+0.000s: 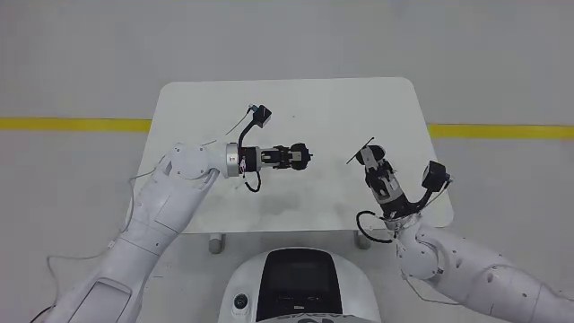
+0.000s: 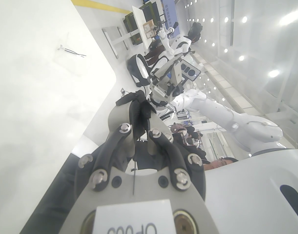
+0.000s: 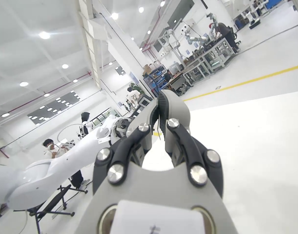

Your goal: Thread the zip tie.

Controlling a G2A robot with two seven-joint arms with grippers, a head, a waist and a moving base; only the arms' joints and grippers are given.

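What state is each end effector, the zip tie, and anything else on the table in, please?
left end effector: shut on a thin black strand.
right end effector: shut on the zip tie.
zip tie: held over the table, both ends free.
thin dark pieces: lying loose on the table.

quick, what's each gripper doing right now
left gripper: fingers shut on a thin black strip, probably a zip tie
right gripper: fingers shut on a zip tie

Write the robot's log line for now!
left gripper: shut on thin black strip | right gripper: shut on thin black zip tie, over white table | grippers apart | not yet threaded
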